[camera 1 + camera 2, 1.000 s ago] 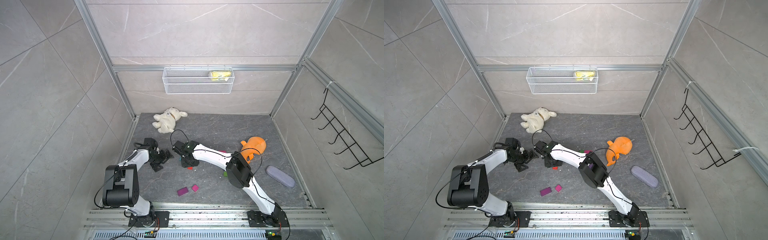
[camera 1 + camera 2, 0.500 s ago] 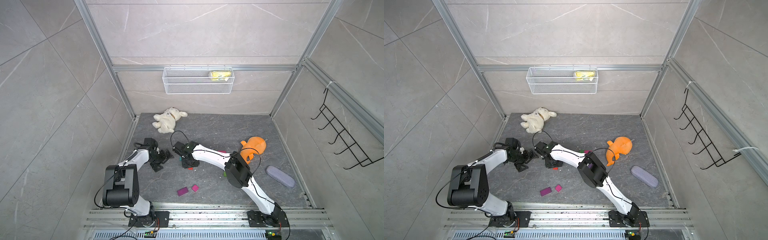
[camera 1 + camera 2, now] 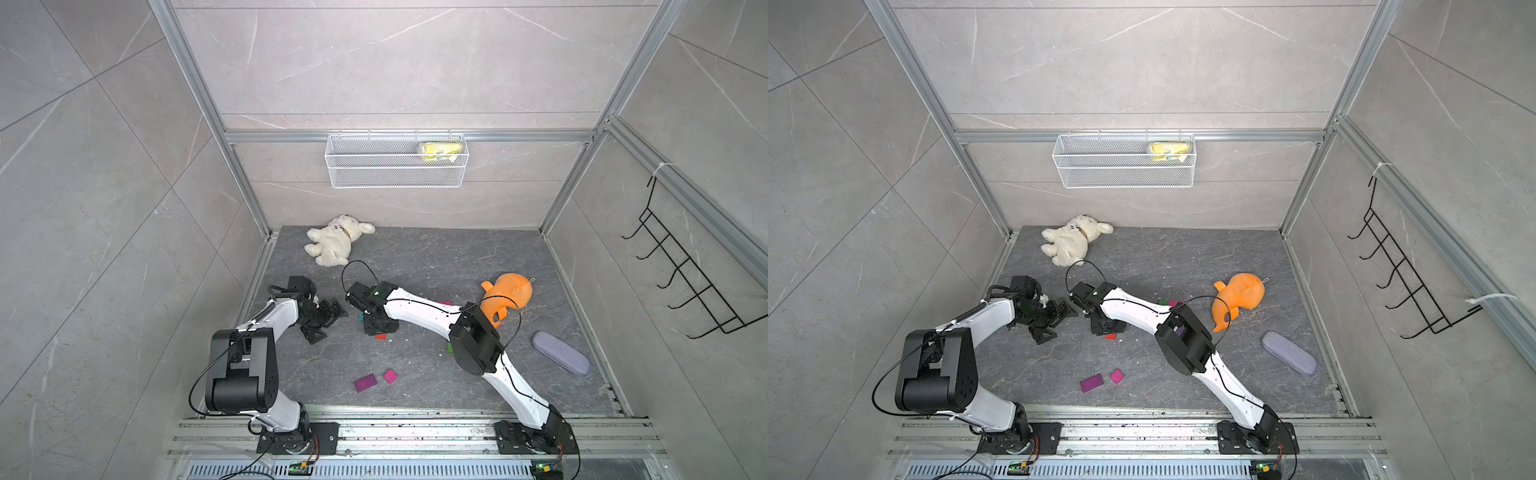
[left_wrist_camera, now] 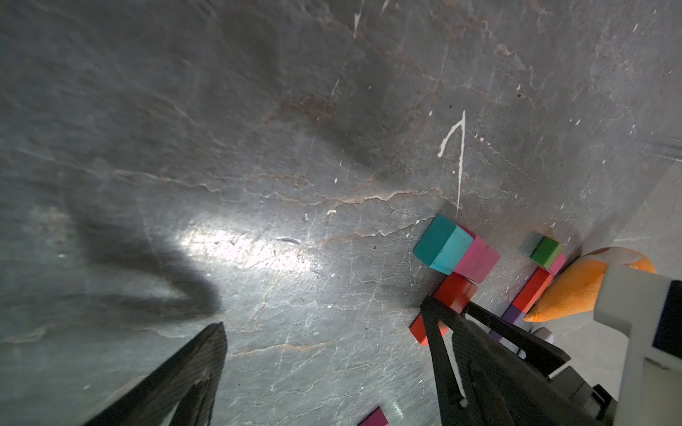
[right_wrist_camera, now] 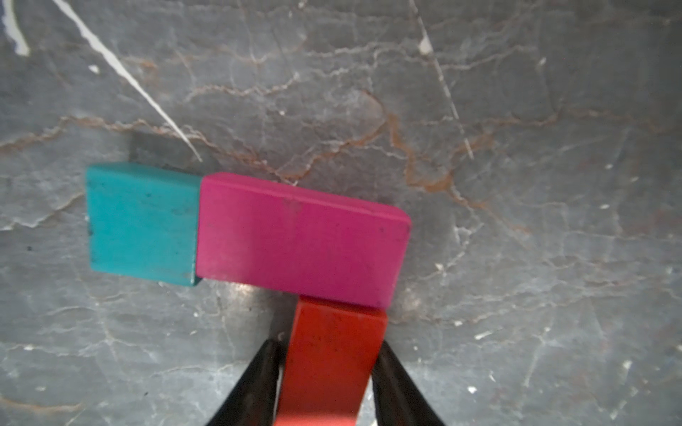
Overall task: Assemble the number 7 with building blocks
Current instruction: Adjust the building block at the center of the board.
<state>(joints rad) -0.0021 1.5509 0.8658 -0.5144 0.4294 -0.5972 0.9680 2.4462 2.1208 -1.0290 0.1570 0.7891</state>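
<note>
We are aligning the red block (image 5: 332,354), pinched in our right gripper (image 5: 328,348), squarely against the magenta block (image 5: 299,239) just ahead.

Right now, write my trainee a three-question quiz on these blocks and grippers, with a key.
1. True or false: the left gripper holds a block.
2. Which block sits between the fingers of the right gripper? A green, B red, C purple.
3. What colour is the block that lies end to end with the magenta block?
Key: 1 false, its jaws stand open and empty. 2 B, the red block. 3 teal, the teal block.
</note>
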